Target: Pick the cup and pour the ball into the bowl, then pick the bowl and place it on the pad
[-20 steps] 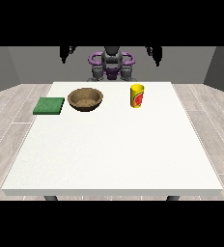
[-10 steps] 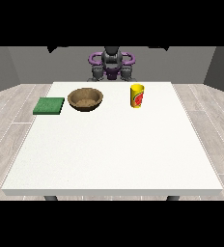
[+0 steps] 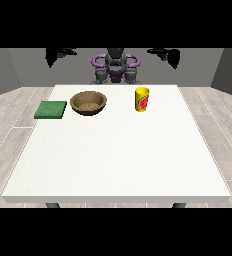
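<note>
Two black hands raised high and wide at the back, well above the desk (image 3: pixel 116 160): hand at the view's right (image 3: pixel 167 54), hand at the view's left (image 3: pixel 55 54), both holding nothing, finger posture too small to tell. Below, yellow cup (image 3: pixel 142 99) upright near the far edge, brown bowl (image 3: pixel 88 103) well apart to its left, green pad (image 3: pixel 51 109) just beside the bowl. Ball not visible. Likely the opening step, nothing yet grasped; next, lowering the right-side hand to the cup. Compared with half a second earlier, hands lower; objects unmoved.
</note>
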`<action>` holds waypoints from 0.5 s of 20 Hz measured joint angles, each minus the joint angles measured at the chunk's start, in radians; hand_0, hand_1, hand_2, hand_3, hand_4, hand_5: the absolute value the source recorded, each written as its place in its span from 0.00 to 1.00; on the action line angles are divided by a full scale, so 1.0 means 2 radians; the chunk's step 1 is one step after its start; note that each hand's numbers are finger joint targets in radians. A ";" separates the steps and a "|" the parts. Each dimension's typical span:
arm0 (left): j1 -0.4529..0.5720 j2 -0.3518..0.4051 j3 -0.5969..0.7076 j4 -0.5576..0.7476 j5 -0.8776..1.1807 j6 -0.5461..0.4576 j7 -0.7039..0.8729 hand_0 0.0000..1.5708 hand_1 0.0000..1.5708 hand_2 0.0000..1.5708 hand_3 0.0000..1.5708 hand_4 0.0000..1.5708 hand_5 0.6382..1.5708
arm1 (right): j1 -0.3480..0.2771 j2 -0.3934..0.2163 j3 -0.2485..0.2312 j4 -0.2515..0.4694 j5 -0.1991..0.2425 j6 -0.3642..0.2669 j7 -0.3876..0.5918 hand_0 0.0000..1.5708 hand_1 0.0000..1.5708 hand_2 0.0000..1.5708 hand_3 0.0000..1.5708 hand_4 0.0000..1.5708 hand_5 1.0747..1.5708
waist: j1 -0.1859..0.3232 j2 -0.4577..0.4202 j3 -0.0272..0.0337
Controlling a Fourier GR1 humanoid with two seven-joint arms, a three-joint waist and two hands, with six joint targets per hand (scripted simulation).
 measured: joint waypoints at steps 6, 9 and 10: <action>-0.017 -0.022 -0.011 0.077 -0.032 0.008 -0.091 0.00 0.00 0.00 0.00 0.00 0.94 | -0.020 0.010 0.007 0.019 0.016 -0.002 -0.030 0.00 0.00 0.00 0.00 0.00 1.00 | -0.007 0.036 -0.0002; -0.023 -0.037 -0.011 0.126 -0.049 0.022 -0.148 0.00 0.00 0.00 0.00 0.00 0.94 | -0.021 0.010 0.010 0.017 0.019 0.005 -0.043 0.00 0.00 0.00 0.00 0.00 1.00 | -0.021 0.053 -0.0002; -0.029 -0.040 -0.011 0.144 -0.053 0.026 -0.167 0.00 0.00 0.00 0.00 0.00 0.94 | -0.025 0.008 0.009 0.017 0.019 0.006 -0.045 0.00 0.00 0.00 0.00 0.00 1.00 | -0.024 0.060 -0.0001</action>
